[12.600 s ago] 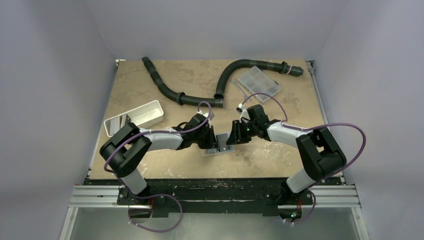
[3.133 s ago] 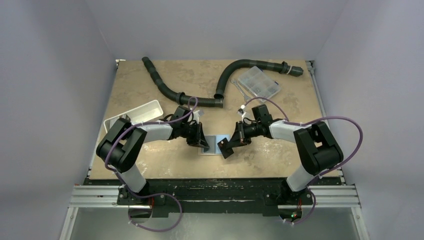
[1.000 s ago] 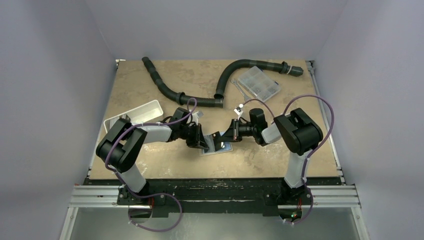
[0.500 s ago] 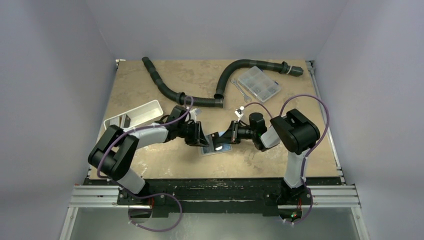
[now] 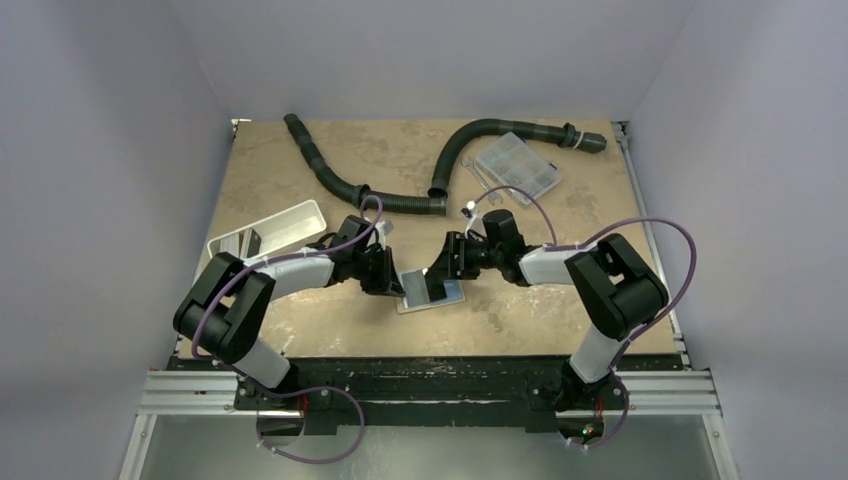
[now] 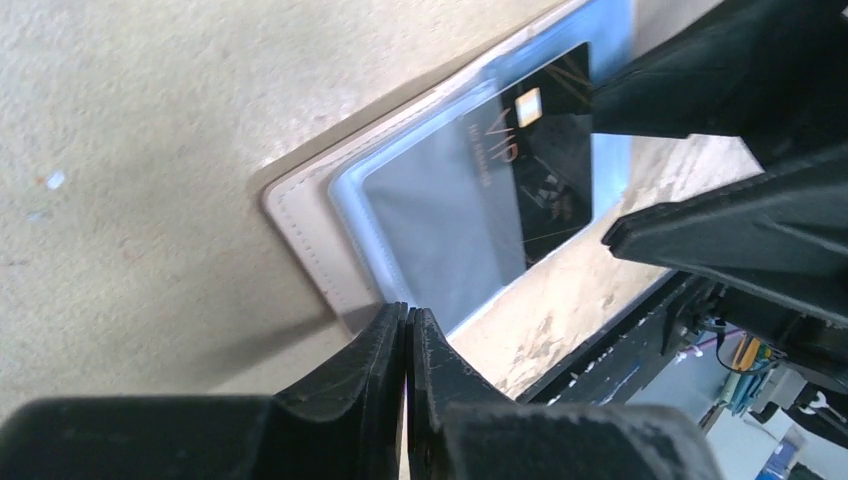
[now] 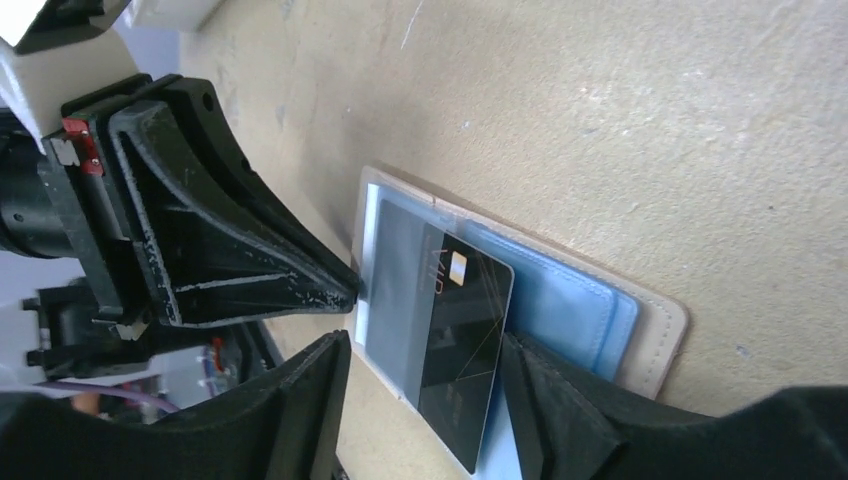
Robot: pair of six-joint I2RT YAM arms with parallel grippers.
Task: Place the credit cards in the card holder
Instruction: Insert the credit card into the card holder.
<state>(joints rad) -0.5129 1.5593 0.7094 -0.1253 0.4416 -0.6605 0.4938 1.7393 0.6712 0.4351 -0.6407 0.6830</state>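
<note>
Dark, thin plastic credit card (image 6: 545, 160): likely stiff, light, slick. Half inside open tan folding card holder (image 6: 300, 215) on desk (image 6: 150, 120). Best gripped by free long edge. State: left claw (image 6: 405, 320) clenched at holder rim; right claw (image 7: 425, 345) spread, straddling card.

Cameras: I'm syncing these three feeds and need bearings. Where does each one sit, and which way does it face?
Top: above and behind the bases, looking down on the table; both arms, left claw and right claw show.
Left wrist: on the left arm, low, facing right along its shut claw at the wallet.
Right wrist: on the right arm, facing left between its own fingers at the wallet.
Both wrist views share the card and wallet; each shows the other claw.
</note>
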